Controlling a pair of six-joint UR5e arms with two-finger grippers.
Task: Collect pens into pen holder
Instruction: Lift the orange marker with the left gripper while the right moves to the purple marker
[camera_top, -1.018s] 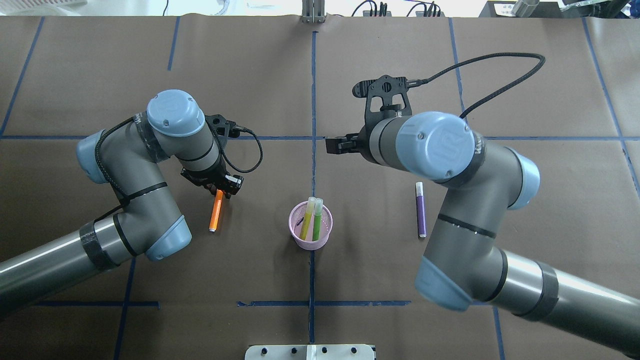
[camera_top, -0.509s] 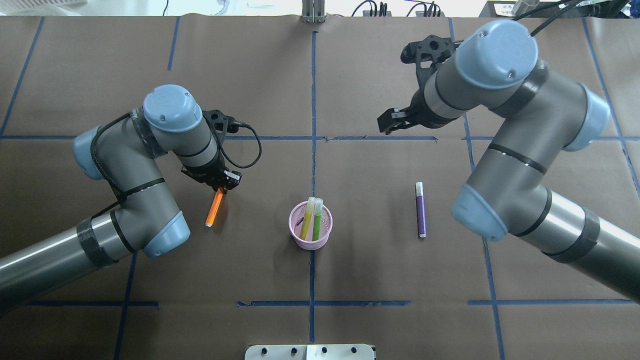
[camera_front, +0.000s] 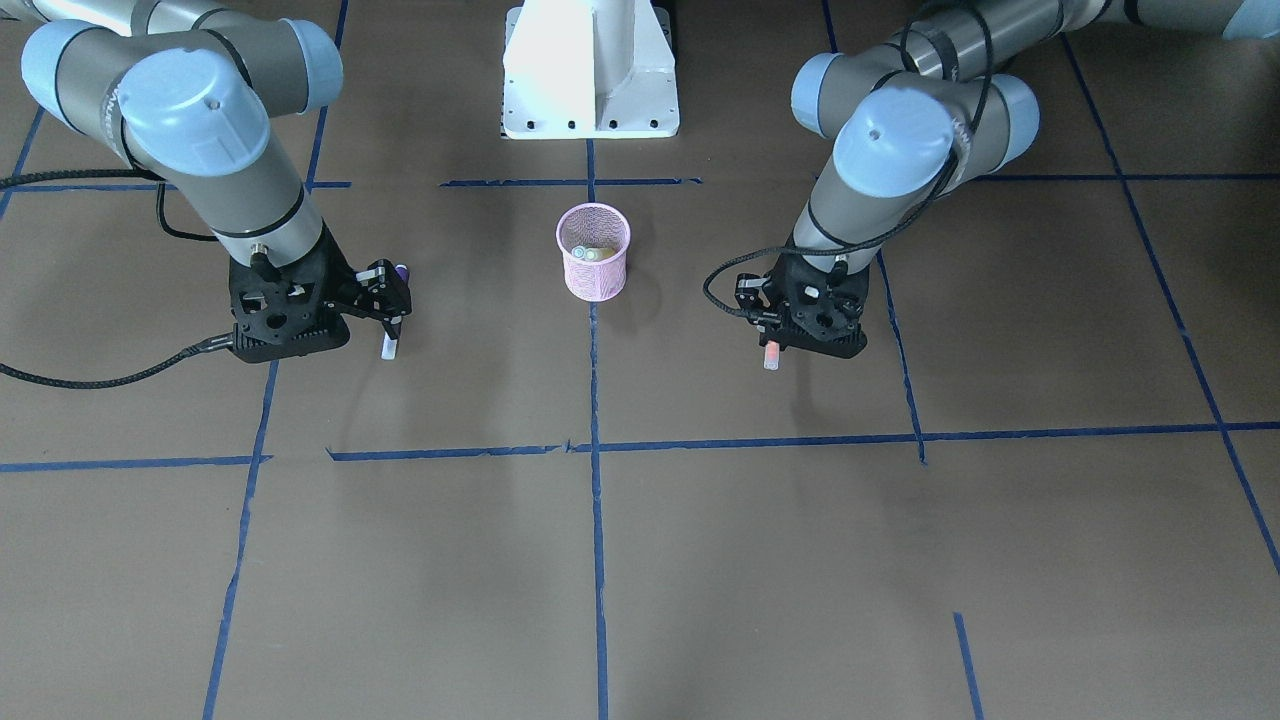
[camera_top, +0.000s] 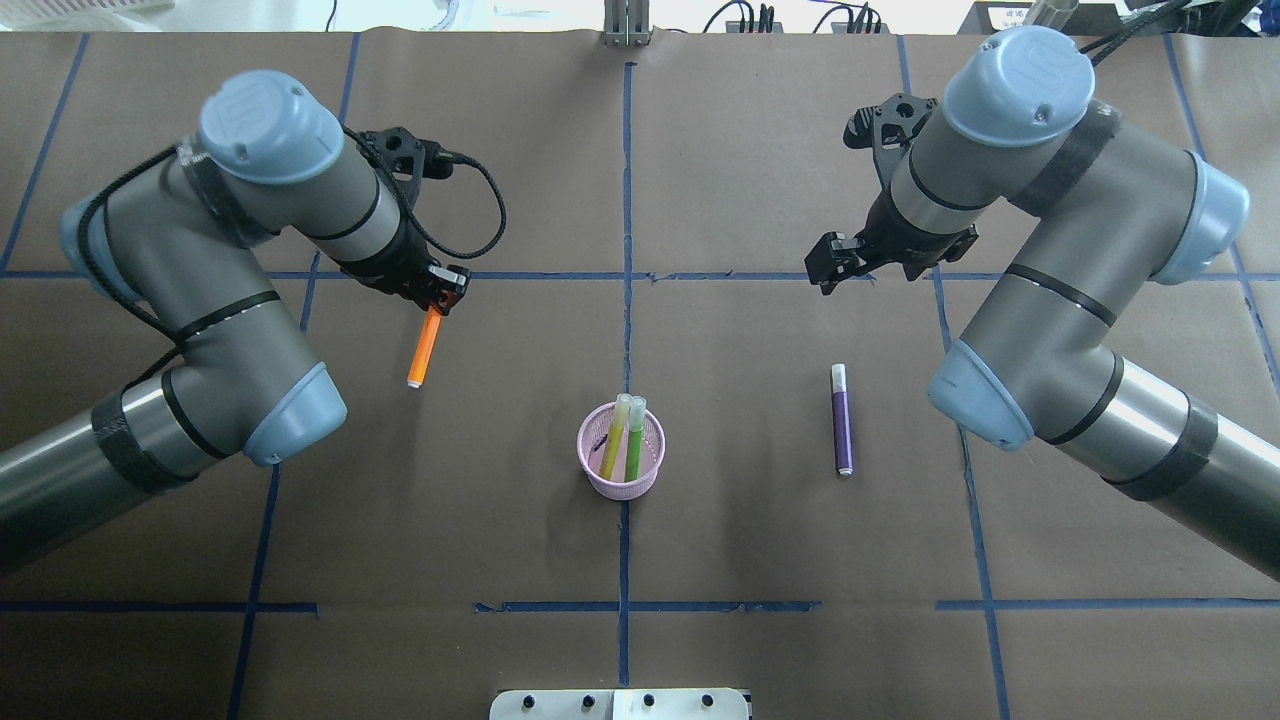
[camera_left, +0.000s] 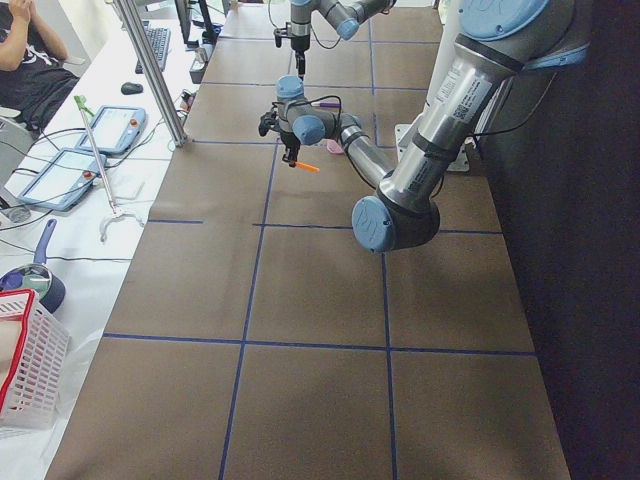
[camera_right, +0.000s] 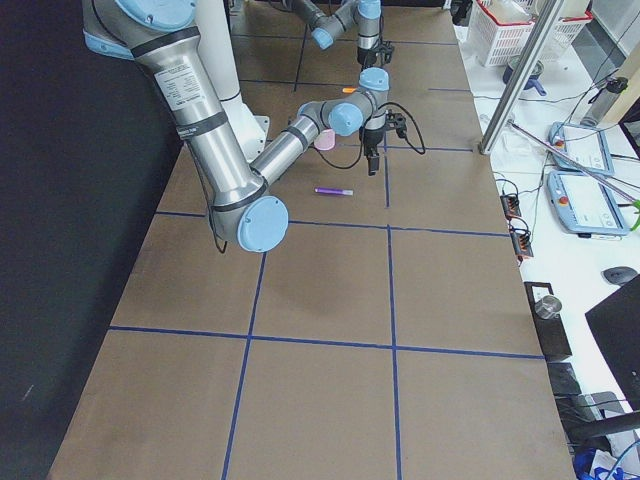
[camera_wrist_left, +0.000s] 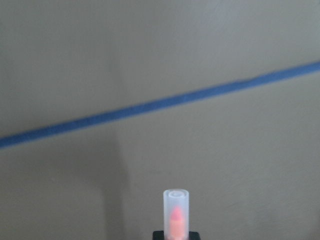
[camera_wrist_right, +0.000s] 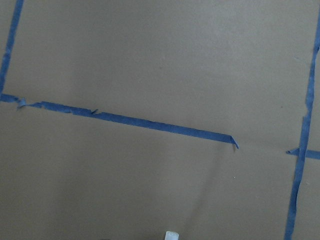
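An orange pen (camera_top: 421, 346) hangs tilted above the table, my left gripper (camera_top: 438, 298) shut on its upper end; the pale cap (camera_wrist_left: 175, 201) points down in the left wrist view. The purple pen (camera_top: 842, 420) lies flat on the table, right of centre. My right gripper (camera_top: 829, 271) hovers high above the table, beyond the purple pen, open and holding nothing. The pink mesh pen holder (camera_top: 620, 487) stands at the centre line with a yellow pen (camera_top: 613, 440) and a green pen (camera_top: 633, 442) leaning inside it.
Brown paper with blue tape lines (camera_top: 627, 200) covers the table. The robot's white base (camera_front: 590, 70) stands on the near side of the holder. Screens, a basket and a seated person (camera_left: 25, 60) are off the table's far side in the exterior left view.
My left gripper has lifted the orange pen off the table and carried it up and away from the robot. The right arm has swung from the centre out to the right and sunk slightly.
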